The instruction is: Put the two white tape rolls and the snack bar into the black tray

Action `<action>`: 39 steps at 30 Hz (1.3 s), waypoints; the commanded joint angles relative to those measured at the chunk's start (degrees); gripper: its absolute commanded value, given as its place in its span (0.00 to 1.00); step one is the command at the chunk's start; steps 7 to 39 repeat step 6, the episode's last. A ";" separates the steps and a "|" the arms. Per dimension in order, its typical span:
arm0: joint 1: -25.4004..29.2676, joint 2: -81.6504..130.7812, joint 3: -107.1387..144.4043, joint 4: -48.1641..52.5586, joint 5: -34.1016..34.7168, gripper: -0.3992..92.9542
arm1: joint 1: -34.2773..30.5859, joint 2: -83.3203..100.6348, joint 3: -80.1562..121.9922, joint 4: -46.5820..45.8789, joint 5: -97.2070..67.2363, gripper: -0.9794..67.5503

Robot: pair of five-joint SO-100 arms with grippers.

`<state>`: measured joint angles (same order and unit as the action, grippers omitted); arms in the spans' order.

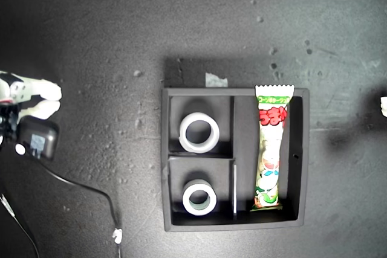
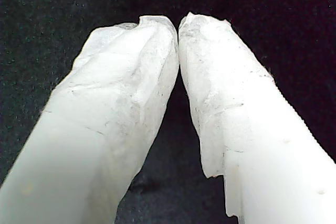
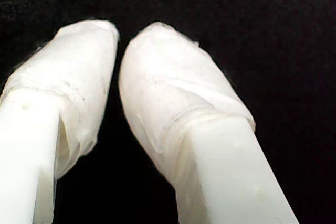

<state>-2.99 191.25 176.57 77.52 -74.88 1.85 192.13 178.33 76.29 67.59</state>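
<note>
Dark speckled tabletop (image 1: 91, 40); black tray (image 1: 302, 149) filled.

The exterior view is evenly lit and sharp, with its corners darkened. The black tray (image 1: 236, 225) casts a soft shadow on the dark tabletop (image 1: 91, 40). Both wrist views show overexposed, slightly blurred white fingers (image 2: 131, 93) against near-black ground.
</note>
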 commanded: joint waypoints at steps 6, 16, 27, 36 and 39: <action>0.62 2.81 3.25 2.29 -0.70 0.01 | 0.00 -0.26 0.70 0.53 -0.26 0.01; 0.62 2.81 3.25 2.29 -0.70 0.01 | 0.00 -0.26 0.70 0.53 -0.26 0.01; 0.62 2.81 3.25 2.29 -0.70 0.01 | 0.00 -0.26 0.70 0.53 -0.26 0.01; 0.62 2.81 3.25 2.29 -0.70 0.01 | 0.00 -0.26 0.70 0.53 -0.26 0.01; 0.62 2.81 3.25 2.29 -0.70 0.01 | 0.00 -0.26 0.70 0.53 -0.26 0.01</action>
